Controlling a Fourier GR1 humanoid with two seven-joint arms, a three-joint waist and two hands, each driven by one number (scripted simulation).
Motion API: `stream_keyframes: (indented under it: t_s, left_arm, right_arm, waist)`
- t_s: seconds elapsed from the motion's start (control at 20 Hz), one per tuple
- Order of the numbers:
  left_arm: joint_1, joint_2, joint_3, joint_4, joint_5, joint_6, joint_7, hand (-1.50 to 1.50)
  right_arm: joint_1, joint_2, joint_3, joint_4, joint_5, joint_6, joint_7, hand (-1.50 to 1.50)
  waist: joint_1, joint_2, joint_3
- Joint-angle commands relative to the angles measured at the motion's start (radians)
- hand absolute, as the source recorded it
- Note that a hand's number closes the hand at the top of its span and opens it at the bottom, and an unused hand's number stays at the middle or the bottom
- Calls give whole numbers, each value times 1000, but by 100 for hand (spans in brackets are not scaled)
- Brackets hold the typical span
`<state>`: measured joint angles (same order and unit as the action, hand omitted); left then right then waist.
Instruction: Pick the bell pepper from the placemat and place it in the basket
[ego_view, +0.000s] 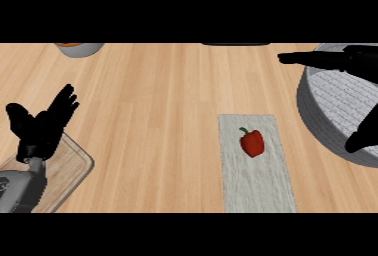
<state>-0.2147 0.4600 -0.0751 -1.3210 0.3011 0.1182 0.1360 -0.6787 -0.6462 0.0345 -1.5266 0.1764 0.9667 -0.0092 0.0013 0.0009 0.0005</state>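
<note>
Bell pepper (252, 143) lies untouched on placemat (256, 165). Your right hand (336, 59), fingers spread and empty, hangs above the basket (332, 102); left hand (43, 125) rests spread.

The bench (162, 100) is pale wood with a long straight grain, and the pepper (252, 143) is glossy red with a green stem on a whitish, finely woven placemat (258, 190). The basket (332, 100) is light grey with a brick-like weave. Both hands are black, the left hand (40, 125) on a grey forearm over a pale wooden board (74, 165), the right hand (347, 57) over the basket.
</note>
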Motion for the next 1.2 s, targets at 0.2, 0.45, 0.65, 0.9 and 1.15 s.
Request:
stream_keyframes:
  t_s: [0.2, 0.45, 0.65, 0.9, 1.15]
  left_arm:
    - [-15, -13, 32, 19, -11, -48, -6, 0]
    - [-2, -13, 51, -4, -35, -50, 23, 0]
    - [-56, -43, 53, 40, -63, -38, 29, 0]
    - [-7, -75, 71, -12, -97, -22, 3, 0]
    - [-23, -88, 61, -56, -112, -31, 86, 0]
  right_arm:
    - [211, 69, 67, 42, 246, -236, -303, -150]
    - [163, 178, 127, 217, 354, -367, -382, -150]
    - [188, 237, 92, 271, 321, -393, -410, -150]
    - [159, 328, 175, 373, 480, -504, -393, -150]
    - [95, 336, 194, 487, 554, -482, -390, -150]
  waist:
    - [5, 3, 1]
    - [12, 2, 0]
    - [0, 2, 0]
    - [5, 1, -1]
    - [7, 1, 0]
